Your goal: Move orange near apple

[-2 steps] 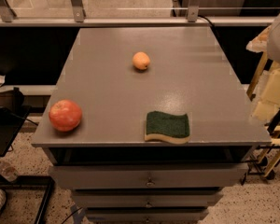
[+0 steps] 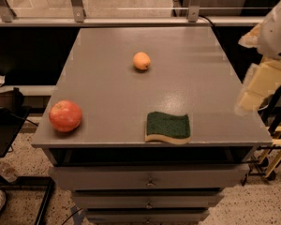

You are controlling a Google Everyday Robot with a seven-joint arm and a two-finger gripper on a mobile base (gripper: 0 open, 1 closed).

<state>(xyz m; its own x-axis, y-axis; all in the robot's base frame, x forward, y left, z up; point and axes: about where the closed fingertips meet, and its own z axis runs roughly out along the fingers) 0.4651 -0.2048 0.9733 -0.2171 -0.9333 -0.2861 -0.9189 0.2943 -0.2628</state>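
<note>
My gripper (image 2: 255, 90), fully open, has moved slightly inward at the right edge of the cabinet (image 2: 201, 78), but the orange (image 2: 141, 60) stays mid-top, well apart from the apple (image 2: 65, 116), not yet grasped.

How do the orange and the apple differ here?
The apple is larger than the orange. The apple is red and shiny, the orange pale yellow-orange and matte. The apple sits at the table's front left corner, the orange farther back near the middle. Both are round; the end effector is off the table's right edge.
</note>
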